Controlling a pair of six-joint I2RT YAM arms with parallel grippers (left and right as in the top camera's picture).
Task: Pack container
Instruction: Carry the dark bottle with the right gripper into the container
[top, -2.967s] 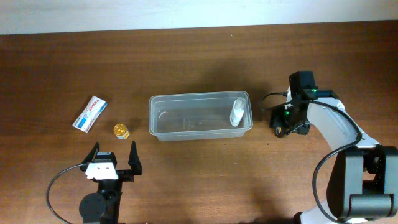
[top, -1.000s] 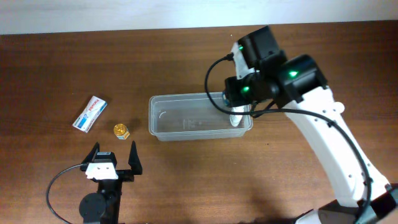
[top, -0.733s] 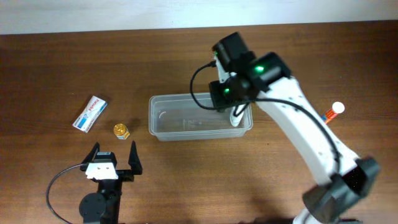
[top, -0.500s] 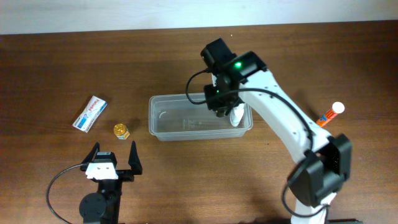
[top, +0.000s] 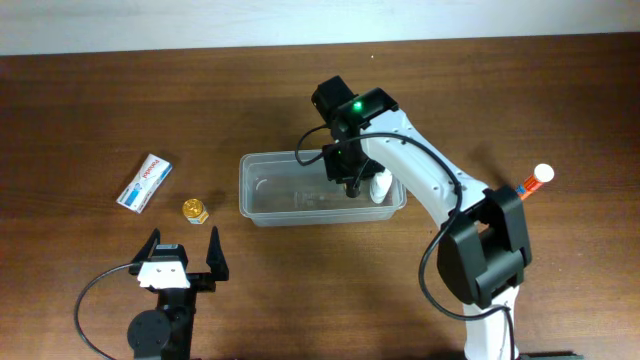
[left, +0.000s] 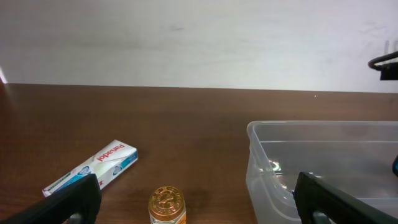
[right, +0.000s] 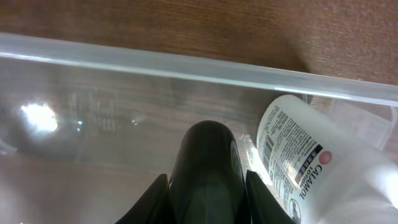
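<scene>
**Inspector A:** At the middle of the table, the container (top: 280, 195) lies long side across, open top up. One white lotion bottle (top: 380, 186) is in its right end, against the end wall. State the step in hand.

**Inspector B:** Placement, in my judgement. The right gripper (top: 351, 180) hangs over the container's right half, just beside the white bottle. In the right wrist view its fingers (right: 157, 194) clasp a dark rounded item (right: 207, 165), with the clear floor below and the far rim beyond. I cannot tell what the item is, or whether it touches the floor.

**Inspector A:** Next move?

**Inspector B:** I would lower it until the item rests on the floor, then part the fingers and lift straight up. The white bottle leans close on the item's right, so the set-down should favour the free floor to the left, or it may be knocked.

**Inspector A:** Outside the container?

**Inspector B:** Three things not yet packed. A medicine box (top: 144, 182) and a small gold-capped jar (top: 195, 210) lie to the container's left, apart from it. An orange tube with a white cap (top: 531, 183) lies well to its right.

**Inspector A:** The other arm?

**Inspector B:** The left gripper (top: 183, 240) sits near the table's front edge, fingers spread wide, holding nothing. The jar lies just ahead of it. I judge the task under halfway.
</scene>
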